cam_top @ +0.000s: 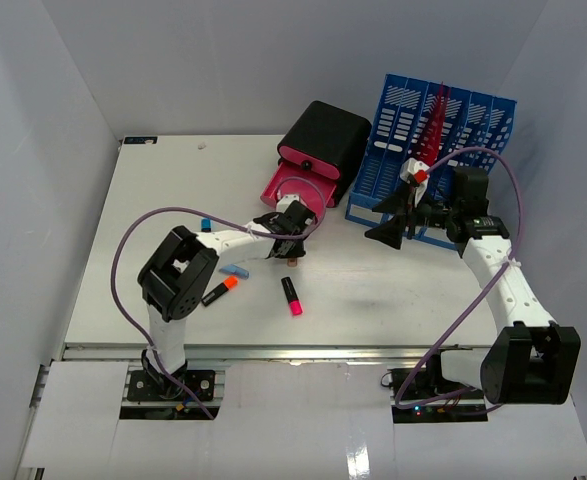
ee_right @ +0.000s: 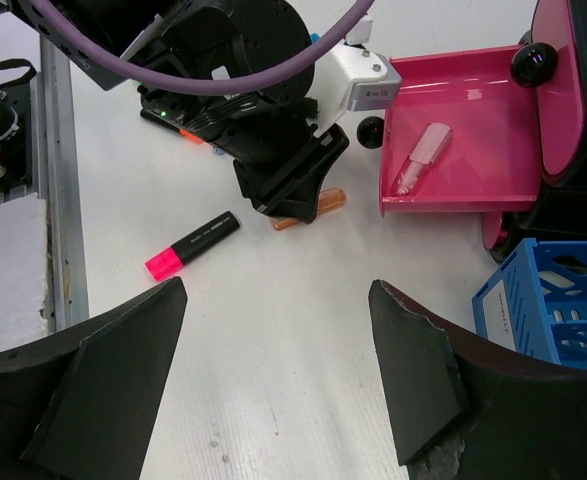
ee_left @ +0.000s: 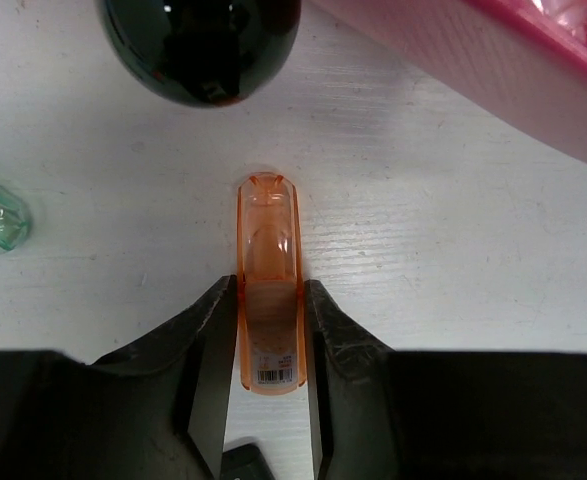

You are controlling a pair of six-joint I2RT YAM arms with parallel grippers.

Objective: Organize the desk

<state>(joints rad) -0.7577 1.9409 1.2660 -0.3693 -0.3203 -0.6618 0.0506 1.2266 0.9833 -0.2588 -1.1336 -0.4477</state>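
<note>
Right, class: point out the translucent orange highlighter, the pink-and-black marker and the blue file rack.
translucent orange highlighter (ee_left: 269, 300): left wrist view, middle of its body.
pink-and-black marker (ee_right: 195, 242): right wrist view, its black barrel.
blue file rack (cam_top: 401, 128): top external view, a slotted left divider.

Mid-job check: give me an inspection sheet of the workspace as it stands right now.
Surface: white desk, no spills seen.
Job's things: pink-tipped marker and orange-tipped marker lie loose on the desk; pink tray is open and holds a pink clear piece.
Clutter: blue piece beside the left arm; blue file rack at the back.
Grippers: left hand closed on an orange clear piece lying on the desk; right hand open, empty.
Cables: purple cables loop off both arms.
Surroundings: pale grey walls; nothing else seen.
</note>
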